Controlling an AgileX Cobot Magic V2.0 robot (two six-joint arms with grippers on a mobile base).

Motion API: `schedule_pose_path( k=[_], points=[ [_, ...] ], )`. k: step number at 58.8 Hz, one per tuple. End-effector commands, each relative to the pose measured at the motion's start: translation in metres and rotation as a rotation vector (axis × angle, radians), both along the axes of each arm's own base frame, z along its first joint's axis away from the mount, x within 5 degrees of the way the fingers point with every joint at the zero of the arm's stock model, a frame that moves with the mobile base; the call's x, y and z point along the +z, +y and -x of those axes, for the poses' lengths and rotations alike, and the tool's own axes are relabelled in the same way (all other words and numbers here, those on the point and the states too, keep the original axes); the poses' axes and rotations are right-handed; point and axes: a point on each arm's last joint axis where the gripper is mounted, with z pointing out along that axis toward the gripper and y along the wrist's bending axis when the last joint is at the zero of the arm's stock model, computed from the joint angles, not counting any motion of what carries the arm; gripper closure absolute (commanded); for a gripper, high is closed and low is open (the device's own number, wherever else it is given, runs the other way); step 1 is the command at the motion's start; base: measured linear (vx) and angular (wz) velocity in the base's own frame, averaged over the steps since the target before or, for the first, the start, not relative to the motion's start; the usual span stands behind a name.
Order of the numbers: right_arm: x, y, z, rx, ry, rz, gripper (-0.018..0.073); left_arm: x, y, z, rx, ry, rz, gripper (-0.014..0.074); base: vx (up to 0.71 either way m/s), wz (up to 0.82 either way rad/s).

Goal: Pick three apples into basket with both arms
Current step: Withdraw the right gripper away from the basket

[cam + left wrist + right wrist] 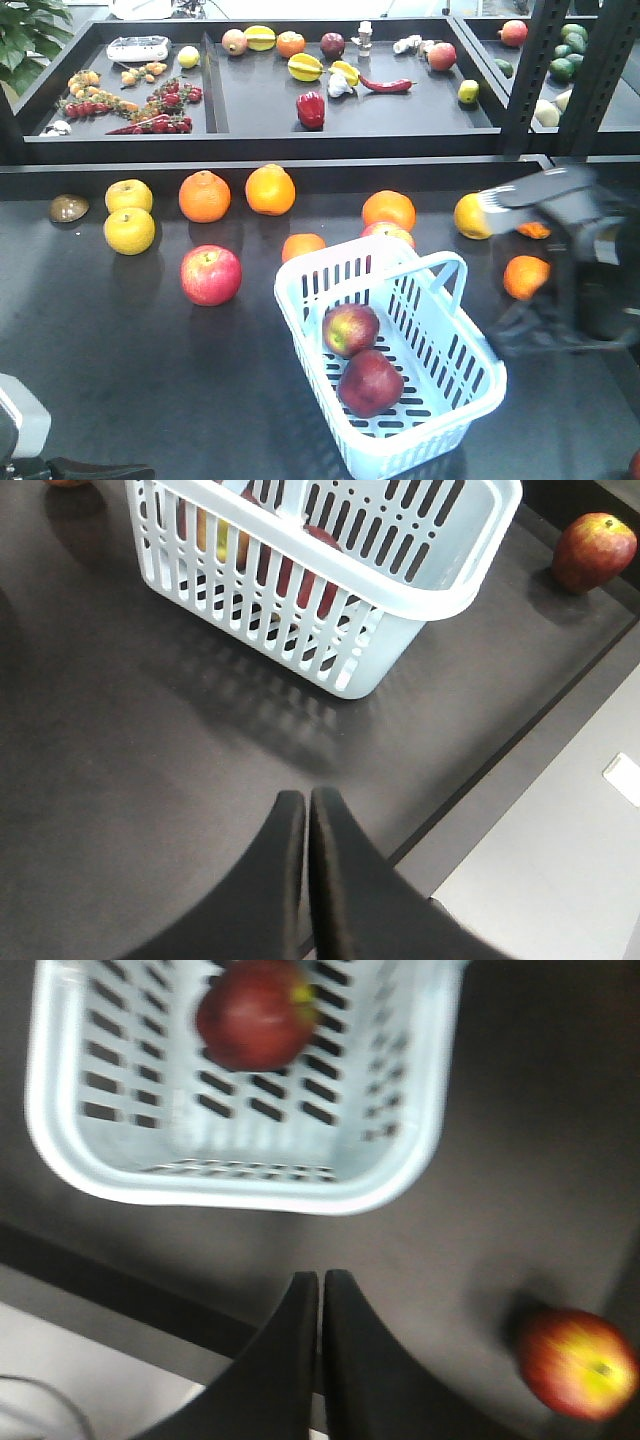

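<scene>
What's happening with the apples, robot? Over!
Left fingers shut, empty. Right fingers shut, empty. Two apples in basket, third apple on table beside it. Nothing between them.

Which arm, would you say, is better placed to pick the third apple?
Right: its wrist view shows the loose apple near its shut end effector; the left's shows it farther, past the basket.

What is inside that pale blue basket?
Two dark red apples lie in the basket: a yellow-patched apple and a plainer apple nearer the camera. The rest of its slotted floor looks bare; only the part under the apples is covered.
</scene>
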Motion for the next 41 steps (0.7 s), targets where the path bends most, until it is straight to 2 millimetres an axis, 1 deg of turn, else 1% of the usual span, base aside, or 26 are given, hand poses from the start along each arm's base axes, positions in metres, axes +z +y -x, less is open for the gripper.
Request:
schedule_pose_path(
  k=[1,5,12,18,23,29,34,39,41],
  points=[
    [0.015,-0.022,0.018,-0.098,-0.13,0.075,0.0568,0.01,-0.002,-0.004,0.033,-0.035,0.046,0.0602,0.0,0.0],
    [0.009,-0.038,0.028,-0.19,-0.158,0.11,0.0568,0.01,-0.002,-0.004,0.033,-0.035,0.046,0.0602,0.0,0.0],
    [-0.008,-0.066,0.045,-0.355,-0.182,0.148,0.0552,0.01,-0.002,-0.004,0.033,-0.033,0.046,0.0602,0.0,0.0],
    [-0.017,-0.085,0.05,-0.472,-0.138,0.148,0.0493,0.01,-0.002,-0.004,0.033,-0.033,0.046,0.0602,0.0,0.0],
    [-0.019,-0.1,0.048,-0.528,-0.106,0.141,0.0391,0.01,-0.002,-0.004,0.033,-0.032,0.047,0.0602,0.0,0.0],
    [-0.026,-0.122,0.044,-0.611,-0.048,0.146,0.0199,0.01,-0.002,-0.004,0.034,-0.032,0.047,0.0602,0.0,0.0],
    [-0.041,-0.142,0.038,-0.708,0.049,0.126,0.0033,0.01,-0.002,-0.004,0.034,-0.032,0.047,0.0602,0.0,0.0],
    [-0.056,-0.157,0.028,-0.786,0.1,0.069,-0.0096,0.01,-0.002,-0.004,0.034,-0.03,0.049,0.0602,0.0,0.0],
    [-0.061,-0.16,0.024,-0.801,0.12,0.052,-0.0128,0.01,-0.002,-0.004,0.034,-0.03,0.049,0.0602,0.0,0.0]
  ],
)
